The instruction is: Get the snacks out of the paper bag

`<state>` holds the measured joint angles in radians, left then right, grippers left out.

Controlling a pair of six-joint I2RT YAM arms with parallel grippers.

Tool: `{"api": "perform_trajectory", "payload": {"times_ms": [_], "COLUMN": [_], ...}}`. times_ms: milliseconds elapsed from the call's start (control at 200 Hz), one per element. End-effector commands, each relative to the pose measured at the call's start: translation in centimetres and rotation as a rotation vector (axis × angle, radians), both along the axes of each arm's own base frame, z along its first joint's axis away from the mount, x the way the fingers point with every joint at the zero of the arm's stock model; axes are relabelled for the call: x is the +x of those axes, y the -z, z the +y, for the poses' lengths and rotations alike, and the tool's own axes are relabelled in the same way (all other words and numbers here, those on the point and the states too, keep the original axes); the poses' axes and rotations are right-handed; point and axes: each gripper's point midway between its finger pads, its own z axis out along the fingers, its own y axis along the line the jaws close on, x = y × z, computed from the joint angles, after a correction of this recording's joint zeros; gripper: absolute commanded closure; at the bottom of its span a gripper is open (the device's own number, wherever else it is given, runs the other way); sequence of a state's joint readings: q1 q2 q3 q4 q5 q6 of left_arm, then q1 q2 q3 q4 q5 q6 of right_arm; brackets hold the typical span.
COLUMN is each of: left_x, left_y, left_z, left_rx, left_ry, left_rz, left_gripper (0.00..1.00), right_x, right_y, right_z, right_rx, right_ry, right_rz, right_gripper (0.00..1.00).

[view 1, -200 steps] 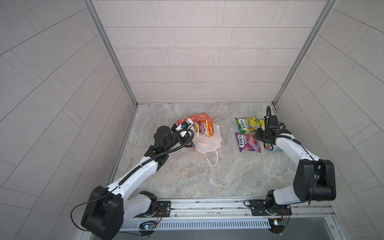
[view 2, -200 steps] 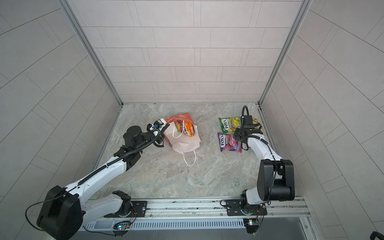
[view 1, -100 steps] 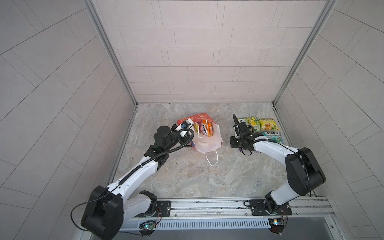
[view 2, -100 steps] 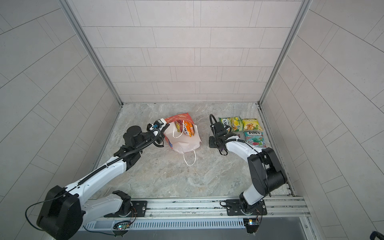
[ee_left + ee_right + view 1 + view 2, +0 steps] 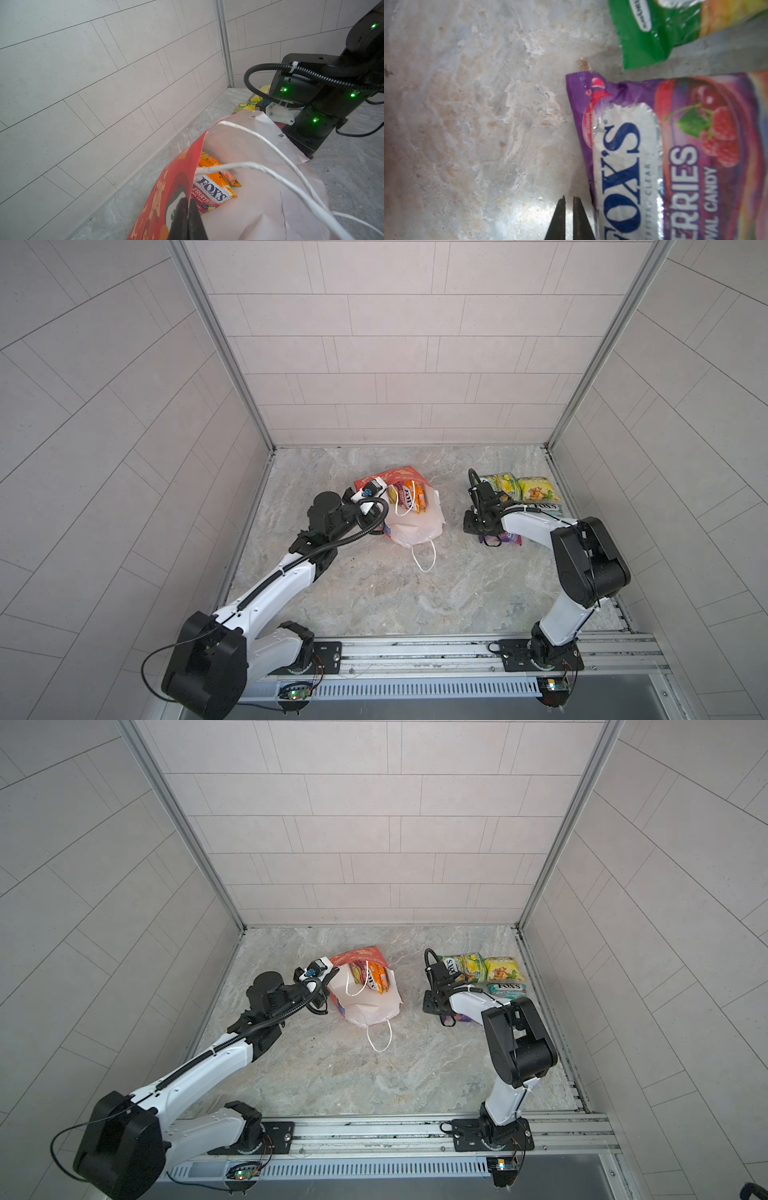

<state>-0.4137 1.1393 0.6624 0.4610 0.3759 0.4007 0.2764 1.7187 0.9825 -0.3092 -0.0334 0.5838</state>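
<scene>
The red paper bag [image 5: 415, 524] [image 5: 370, 1006] lies on its side, its white inside showing. My left gripper [image 5: 188, 207] is shut on its red wall [image 5: 176, 187]. Inside lie two snacks, both in orange packets [image 5: 216, 173] [image 5: 419, 494]. On the floor to the right lie a green packet [image 5: 498, 485], a yellow one [image 5: 536, 489], a teal one [image 5: 544, 508] and a purple one [image 5: 675, 155] [image 5: 509, 537]. My right gripper [image 5: 569, 198] points down at the bare floor just beside the purple packet, shut and holding nothing.
White cord handles [image 5: 424, 558] [image 5: 270, 145] trail from the bag toward the front. Tiled walls close the marble floor [image 5: 395, 597] on three sides; the packets lie near the right wall. My right arm [image 5: 311, 99] stands to the right of the bag.
My right arm swung left from the packets by the right wall to the purple packet's left edge, and its jaws closed. The left gripper and the bag have not moved.
</scene>
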Motion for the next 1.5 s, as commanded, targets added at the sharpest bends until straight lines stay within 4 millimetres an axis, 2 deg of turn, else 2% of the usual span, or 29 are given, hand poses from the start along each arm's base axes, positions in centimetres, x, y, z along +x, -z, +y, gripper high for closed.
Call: {"api": "perform_trajectory", "payload": {"times_ms": [0,665,1021,1141,1496], "left_x": [0.1,0.3,0.2,0.1,-0.2], "left_y": [-0.6,-0.5,-0.6,-0.6,-0.9], "left_z": [-0.1,-0.3,-0.5,-0.5,-0.6], "left_rx": [-0.011,-0.009,-0.019,-0.021,-0.029], "left_ry": [0.002,0.007,0.021,0.022,0.032], "left_rz": [-0.029,-0.020,-0.015,-0.015,-0.017], "left_gripper": [1.00,1.00,1.00,1.00,1.00], "right_x": [-0.3,-0.2,1.2,1.7,1.7], "right_y": [0.0,-0.5,-2.9,-2.8,-1.9], "right_z": [-0.9,-4.5,-2.8,-3.0,-6.0], "right_rx": [0.014,0.057,0.165,0.155,0.073], "right_ry": [0.049,0.167,0.129,0.148,0.266], "right_rz": [-0.011,-0.037,-0.120,-0.123,-0.103], "right_gripper": [0.90,0.85,0.82,0.81,0.82]}}
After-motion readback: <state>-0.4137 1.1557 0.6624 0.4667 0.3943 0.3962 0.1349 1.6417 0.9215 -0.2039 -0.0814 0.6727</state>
